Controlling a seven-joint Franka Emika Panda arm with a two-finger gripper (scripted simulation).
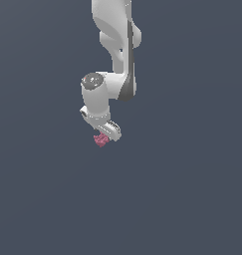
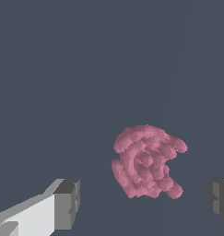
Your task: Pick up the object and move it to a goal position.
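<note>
Object (image 2: 147,162) pink, lumpy, tiny, lies low between the fingers (image 2: 67,204) | gripper (image 1: 103,134) jaws wide apart, holding nothing | looks light, bumpy, maybe hard | best squeeze its fat middle, not the thin bits

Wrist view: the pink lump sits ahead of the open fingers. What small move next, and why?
Probably lower the gripper further so its fingers straddle the pink lump before closing. The jaws are apart with nothing between them, and the lump lies just beyond the fingertips.

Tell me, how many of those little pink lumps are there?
1. The pink lump sits just under the robot's white hand; in the wrist view it lies between the open fingers. No others show.
</note>
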